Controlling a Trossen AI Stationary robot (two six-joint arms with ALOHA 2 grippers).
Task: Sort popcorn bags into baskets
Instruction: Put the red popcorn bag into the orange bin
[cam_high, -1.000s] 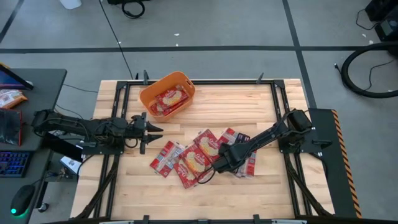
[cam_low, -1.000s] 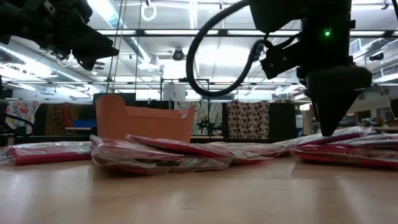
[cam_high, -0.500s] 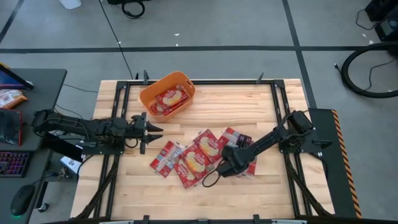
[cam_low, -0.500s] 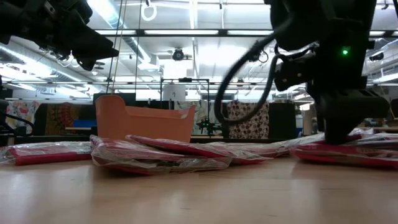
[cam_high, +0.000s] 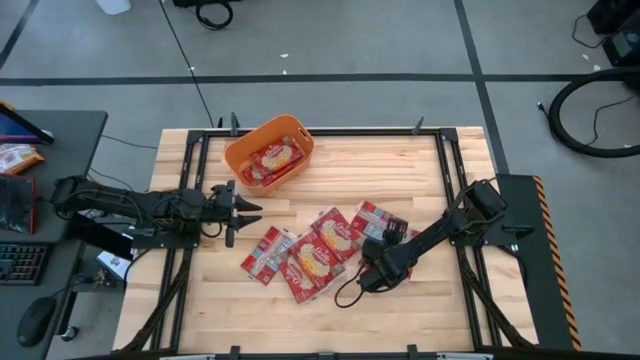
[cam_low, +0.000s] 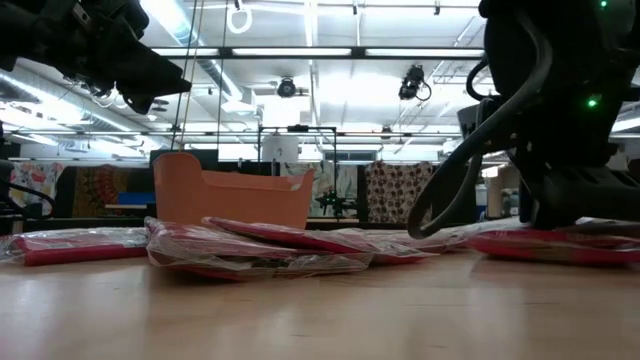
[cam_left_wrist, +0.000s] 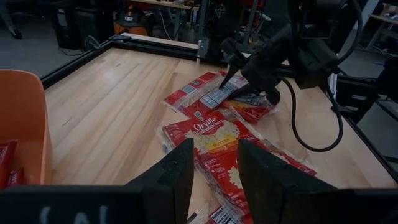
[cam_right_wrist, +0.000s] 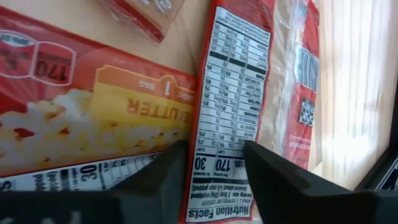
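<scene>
Several red popcorn bags (cam_high: 310, 255) lie overlapping on the wooden table, seen edge-on in the low view (cam_low: 250, 250). Others lie inside the orange basket (cam_high: 232, 158), which stands near the far edge (cam_low: 230, 200). My right gripper (cam_high: 368, 270) is low over the right end of the pile (cam_low: 575, 215). It is open, and its fingers stand on either side of a bag's white nutrition label (cam_right_wrist: 227, 112). My left gripper (cam_high: 245, 210) hangs open above the table's left side (cam_left_wrist: 214, 180), left of the pile, holding nothing. My right gripper comes down from above, slanting from the table's right, onto the face-down bag. The label strip (cam_right_wrist: 217, 168) lies flat between the open fingers. I cannot tell whether the fingertips touch the bag.
A black frame (cam_high: 320, 132) runs around the table top. A loop of black cable (cam_high: 345, 295) hangs by my right gripper. Bare wood lies between the basket and the pile (cam_high: 370, 170) and along the near edge (cam_high: 300, 325).
My right gripper has moved down onto the right end of the pile, shifting toward the table's right and near edge. The bags and my left arm have stayed where they were.
</scene>
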